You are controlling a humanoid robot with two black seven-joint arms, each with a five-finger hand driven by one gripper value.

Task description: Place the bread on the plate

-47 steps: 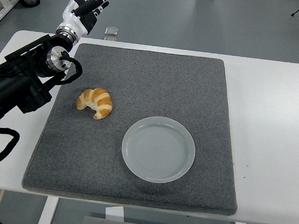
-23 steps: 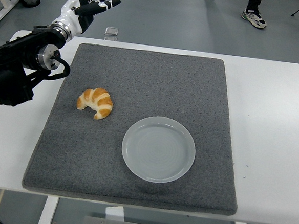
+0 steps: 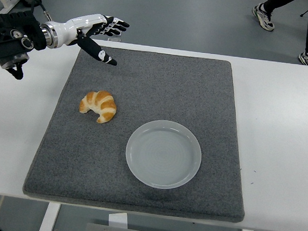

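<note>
Upper left of the frame: the black left arm comes in, ending in the white-and-black five-fingered left hand (image 3: 99, 30), fingers spread wide, thumb pointing down, nothing in it. It hovers over the far left corner of the dark grey felt mat (image 3: 145, 83), up and away from the bread, not touching it. The right hand is not in view.

Left of centre: the golden-brown curved croissant (image 3: 98, 106) lies on the mat, untouched. Just right of it and lower, near but apart: the translucent white round plastic plate (image 3: 163, 153), nothing on it.

Step, as I read it: reach phase, grasp not yet made. Next move calls for the hand to drop toward the bottom of the frame and come down over the croissant, close gently around its thick middle, lift, then carry it a short way right and down to the plate. Soft pastry, so a hard squeeze could crush it.

Surface: the mat covers most of the white table (image 3: 280, 129). Beyond is grey floor, a small clear object (image 3: 114, 33) just past the table's far edge, and a person's legs and sneakers (image 3: 264, 16) at upper right.
</note>
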